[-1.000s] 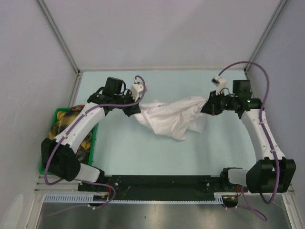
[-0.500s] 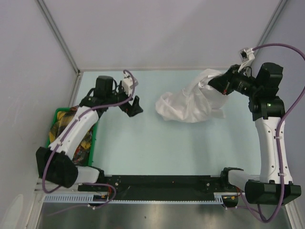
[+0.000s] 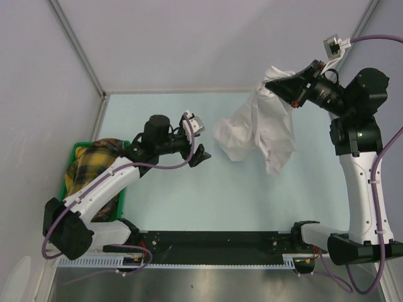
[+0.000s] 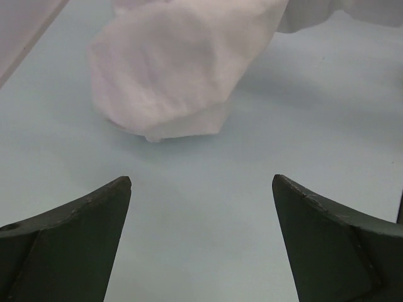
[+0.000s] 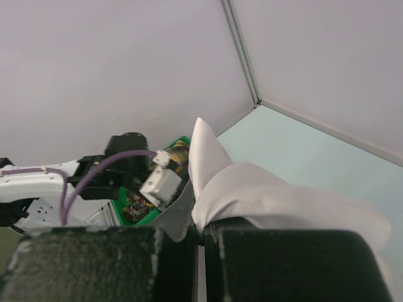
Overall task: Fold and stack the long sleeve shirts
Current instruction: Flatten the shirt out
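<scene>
One white long sleeve shirt [image 3: 261, 129] hangs bunched from my right gripper [image 3: 272, 80], lifted above the table's back right, its lower folds drooping toward the surface. In the right wrist view the gripper [image 5: 203, 234] is shut on a pinch of the shirt's [image 5: 283, 198] cloth. My left gripper [image 3: 196, 151] is open and empty, well above the table just left of the shirt. In the left wrist view its two dark fingertips [image 4: 116, 192] stand wide apart, and the shirt's [image 4: 173, 75] lower bunch lies a short way ahead of them.
A green basket [image 3: 77, 151] at the left edge holds yellow plaid and other coloured cloth [image 3: 94, 157]. The pale blue table [image 3: 189, 201] is bounded by grey walls behind and at both sides. The arms' black base rail [image 3: 214, 242] runs along the near edge.
My left gripper let go of the shirt, opened, and rose a little. My right gripper rose up, lifting the shirt off the table.
</scene>
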You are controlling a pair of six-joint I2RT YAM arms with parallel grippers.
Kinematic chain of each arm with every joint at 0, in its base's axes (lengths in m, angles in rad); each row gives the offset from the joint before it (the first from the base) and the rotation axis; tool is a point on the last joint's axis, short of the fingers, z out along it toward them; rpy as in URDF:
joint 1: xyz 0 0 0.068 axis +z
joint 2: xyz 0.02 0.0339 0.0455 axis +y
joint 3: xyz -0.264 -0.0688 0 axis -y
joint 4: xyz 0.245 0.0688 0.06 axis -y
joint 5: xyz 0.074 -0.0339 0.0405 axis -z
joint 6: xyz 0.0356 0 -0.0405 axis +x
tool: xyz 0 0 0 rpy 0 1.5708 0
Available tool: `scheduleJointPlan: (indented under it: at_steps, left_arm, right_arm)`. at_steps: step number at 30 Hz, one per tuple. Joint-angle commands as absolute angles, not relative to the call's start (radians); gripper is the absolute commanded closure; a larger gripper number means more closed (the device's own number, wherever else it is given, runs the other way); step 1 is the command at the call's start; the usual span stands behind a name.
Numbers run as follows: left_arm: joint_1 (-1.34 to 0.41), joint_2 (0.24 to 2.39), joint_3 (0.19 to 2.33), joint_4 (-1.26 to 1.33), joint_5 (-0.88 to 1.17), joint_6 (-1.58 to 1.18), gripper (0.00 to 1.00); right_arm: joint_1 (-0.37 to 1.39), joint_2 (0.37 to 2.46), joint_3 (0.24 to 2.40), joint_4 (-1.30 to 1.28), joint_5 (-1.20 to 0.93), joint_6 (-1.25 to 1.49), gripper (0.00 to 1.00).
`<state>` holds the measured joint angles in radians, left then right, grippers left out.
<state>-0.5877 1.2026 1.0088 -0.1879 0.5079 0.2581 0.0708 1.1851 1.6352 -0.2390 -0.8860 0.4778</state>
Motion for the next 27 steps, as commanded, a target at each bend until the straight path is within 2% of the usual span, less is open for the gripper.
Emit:
scheduleJointPlan:
  at_steps: [1,7,9,10,11,13,14,15,17,21,25,27]
  left_arm:
    - [-0.607,1.331,1.075,-0.094,0.534,0.386,0.01]
    - [-0.643,1.518,1.204,-0.044,0.517,0.46,0.0]
    - [-0.65,1.552,1.232,-0.049,0.509,0.471,0.12]
    - [-0.653,1.563,1.244,-0.052,0.503,0.471,0.21]
    - [-0.653,1.574,1.259,-0.057,0.5,0.471,0.44]
    - [-0.65,1.566,1.27,-0.081,0.506,0.486,0.67]
    - [-0.65,1.549,1.278,-0.157,0.518,0.501,0.93]
    - [-0.65,1.533,1.281,-0.196,0.526,0.529,1.0]
    - [-0.635,1.464,1.234,-0.248,0.535,0.532,1.0]
    - [-0.517,1.193,1.134,-0.317,0.54,0.483,1.0]
    - [-0.498,0.992,1.092,-0.497,0.578,0.538,1.0]
    - [-0.572,0.941,1.092,-0.615,0.583,0.583,1.0]
  right_arm:
    - [0.08,1.163,1.68,-0.176,-0.925,0.497,1.0]
    - [0.084,1.141,1.658,-0.236,-0.948,0.434,1.0]
    - [0.083,1.143,1.658,-0.276,-0.951,0.394,1.0]
    - [0.081,1.143,1.658,-0.287,-0.95,0.379,1.0]
    - [0.078,1.141,1.661,-0.299,-0.946,0.367,1.0]
    - [0.06,1.15,1.667,-0.333,-0.942,0.333,1.0]
    - [0.048,1.154,1.678,-0.347,-0.939,0.322,1.0]
    - [0.016,1.158,1.683,-0.354,-0.939,0.307,1.0]
    - [-0.021,1.176,1.693,-0.354,-0.948,0.307,1.0]
    - [-0.041,1.212,1.718,-0.261,-0.957,0.33,1.0]
    - [0.081,1.282,1.768,-0.147,-0.943,0.394,1.0]
    - [0.127,1.327,1.805,-0.15,-0.939,0.391,1.0]
